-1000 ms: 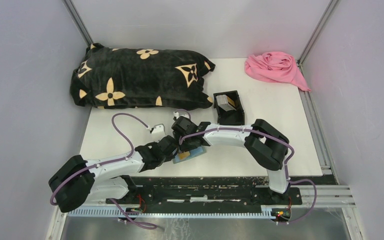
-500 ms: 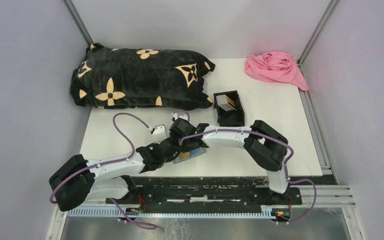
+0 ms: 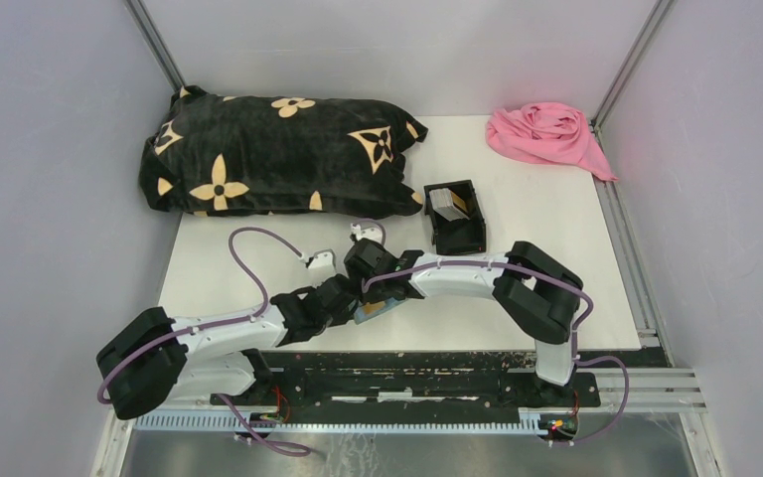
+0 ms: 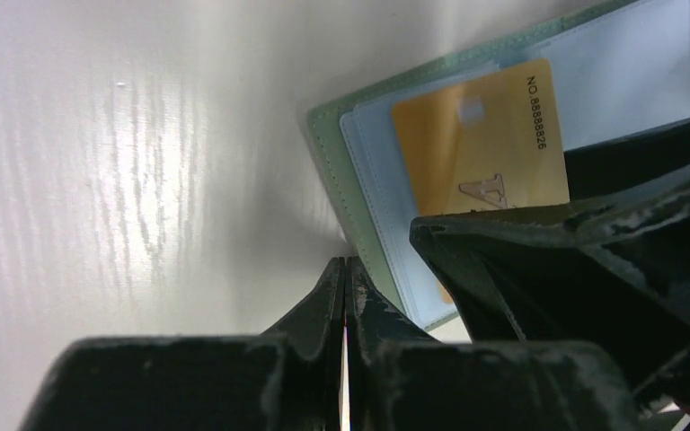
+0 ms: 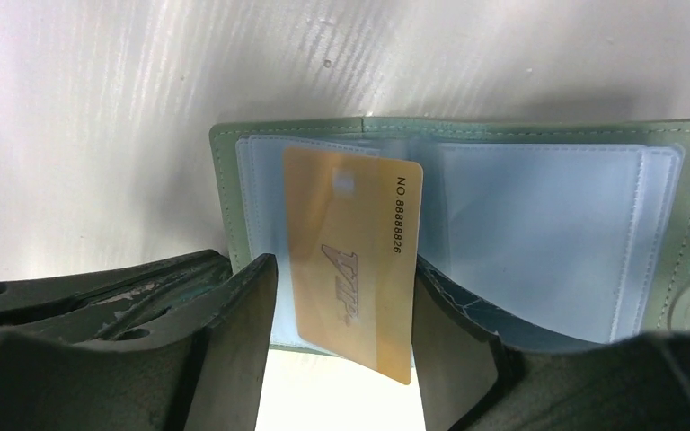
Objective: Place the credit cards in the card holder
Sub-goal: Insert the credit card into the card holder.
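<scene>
White links (image 3: 228,333), black joints (image 3: 532,293), looping purple cables (image 3: 258,231); black fingers (image 5: 234,332) seemingly scuffed grey.

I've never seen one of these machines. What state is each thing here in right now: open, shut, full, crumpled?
card holder, open, lying flat, clear sleeves up.
yellow card, seemingly partway in a sleeve, one end sticking out.
right claw, open, astride the yellow card.
left claw, shut, tips at the holder's edge.
black box, open-topped, cards inside.
pink cloth, crumpled.
patterned pillow, lying flat.
</scene>
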